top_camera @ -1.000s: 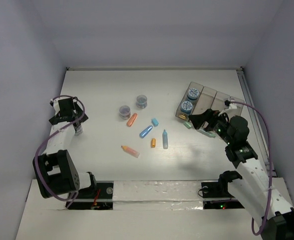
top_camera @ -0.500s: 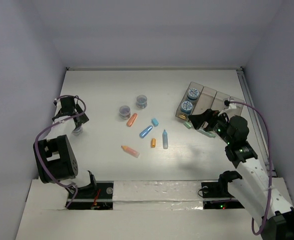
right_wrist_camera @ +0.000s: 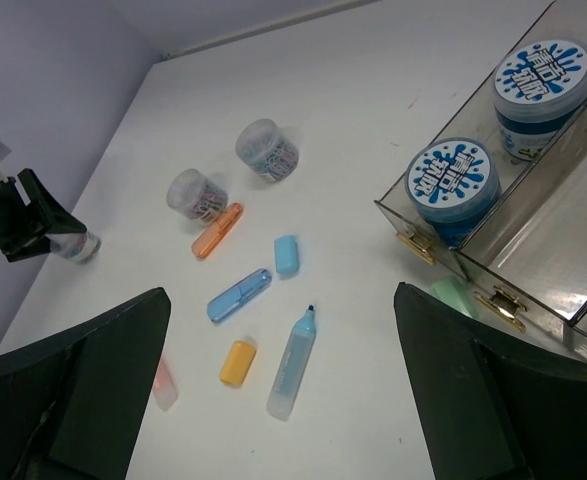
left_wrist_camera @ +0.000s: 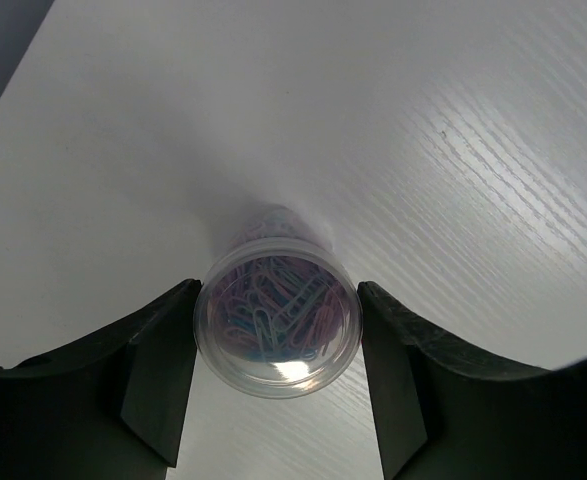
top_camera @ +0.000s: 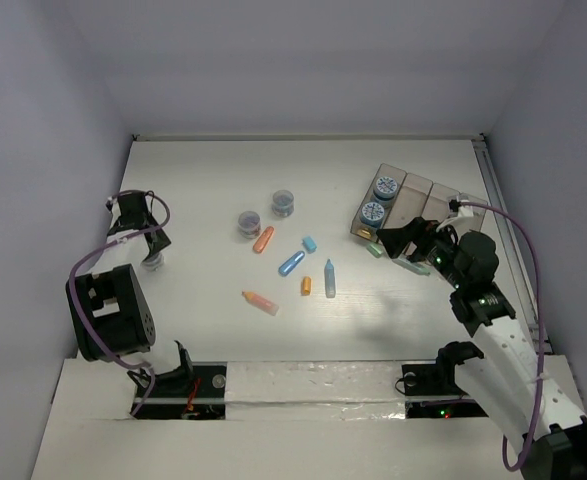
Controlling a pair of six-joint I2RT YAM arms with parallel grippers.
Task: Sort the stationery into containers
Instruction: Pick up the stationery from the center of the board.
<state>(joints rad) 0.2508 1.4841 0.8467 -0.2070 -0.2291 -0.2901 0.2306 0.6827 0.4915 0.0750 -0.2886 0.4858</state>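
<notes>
A clear round tub of coloured paper clips (left_wrist_camera: 278,325) stands on the white table at the far left, and my left gripper (left_wrist_camera: 278,290) is shut on it, a finger against each side. The same tub (top_camera: 153,262) sits under the left gripper (top_camera: 149,250) in the top view. Loose stationery lies mid-table: two more clip tubs (right_wrist_camera: 268,150) (right_wrist_camera: 197,193), an orange stick (right_wrist_camera: 218,230), a blue stick (right_wrist_camera: 239,295), a blue highlighter (right_wrist_camera: 293,363). My right gripper (right_wrist_camera: 281,290) hangs open to the right of them, holding nothing. The clear containers box (top_camera: 428,200) is at the right.
Two blue-lidded tubs (right_wrist_camera: 456,180) (right_wrist_camera: 543,80) sit in the box's nearest compartment. A pale green stick (right_wrist_camera: 458,298) lies in front of the box. A blue cap (right_wrist_camera: 286,254), an orange cap (right_wrist_camera: 237,362) and a pinkish highlighter (top_camera: 260,301) are also loose. Walls close in on both sides.
My left gripper has come down around the tub at the far left and closed its fingers onto it. The right arm and the loose items have not moved.
</notes>
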